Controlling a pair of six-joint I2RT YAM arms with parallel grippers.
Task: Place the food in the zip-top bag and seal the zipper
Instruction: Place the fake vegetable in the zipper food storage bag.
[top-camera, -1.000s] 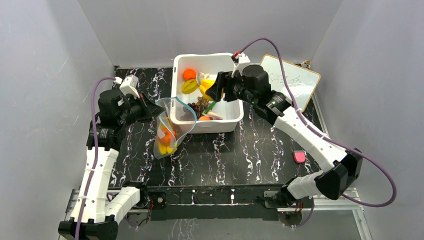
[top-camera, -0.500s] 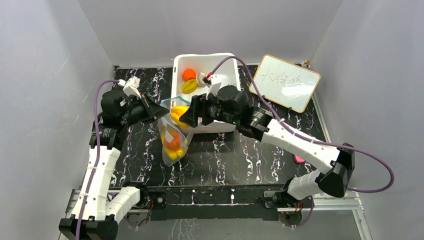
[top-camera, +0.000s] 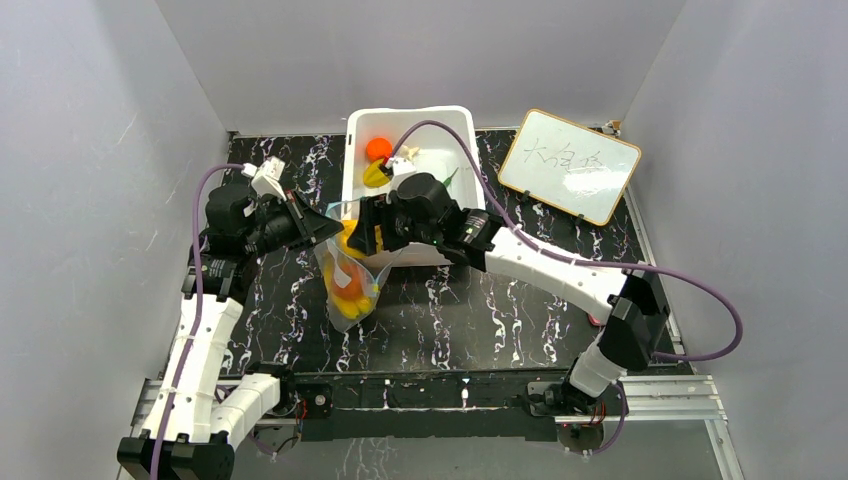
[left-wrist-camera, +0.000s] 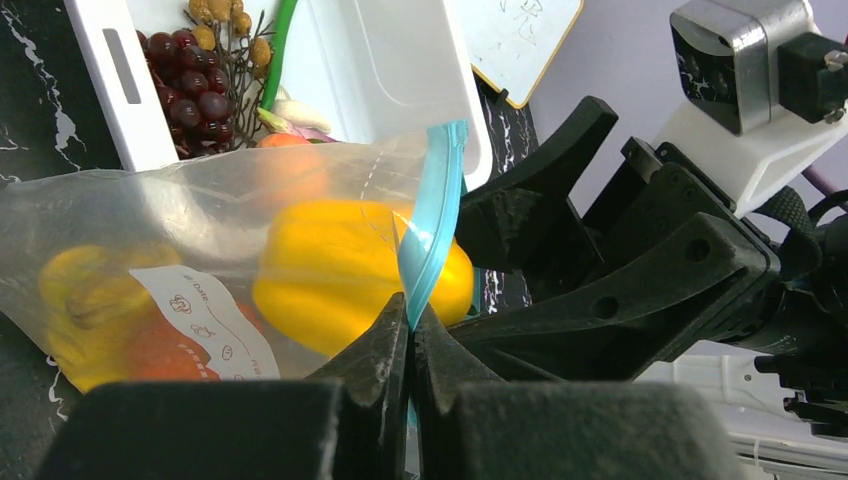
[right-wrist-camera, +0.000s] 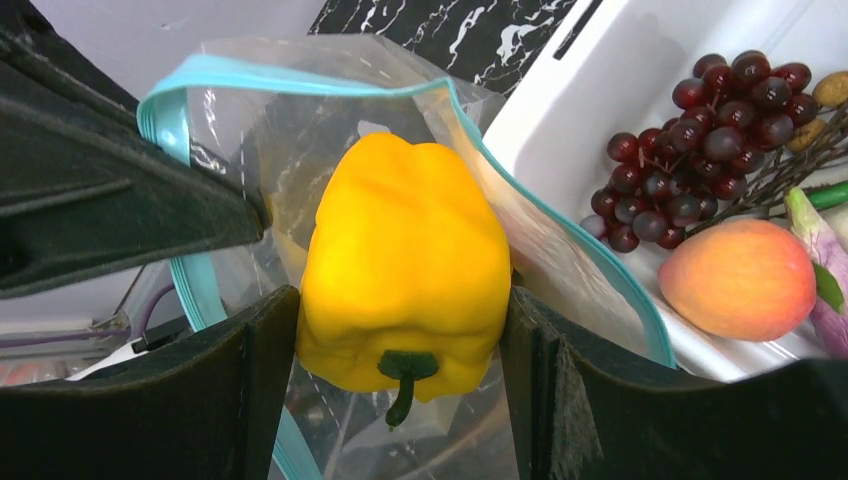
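The clear zip-top bag (top-camera: 346, 280) hangs in front of the white tub's left corner. My left gripper (left-wrist-camera: 410, 315) is shut on its teal zipper (left-wrist-camera: 436, 205) and holds the mouth up and open. Yellow and orange food (left-wrist-camera: 95, 300) lies low in the bag. My right gripper (right-wrist-camera: 400, 340) is shut on the yellow pepper (right-wrist-camera: 405, 255), stem toward the camera. The pepper sits within the ring of the zipper (right-wrist-camera: 300, 84), at the bag's mouth (top-camera: 350, 238). Seen from above, both grippers meet there, left gripper (top-camera: 333, 226) and right gripper (top-camera: 366, 236).
The white tub (top-camera: 410, 111) just behind the bag holds dark red grapes (right-wrist-camera: 700, 130), a peach-coloured fruit (right-wrist-camera: 738, 278), an orange (top-camera: 377, 149) and other pieces. A small whiteboard (top-camera: 570, 165) lies at the back right. My right arm reaches across the tub's front wall.
My right gripper carried the yellow pepper out of the tub and leftward to the bag's mouth. The left gripper kept its hold on the zipper, shifting slightly right.
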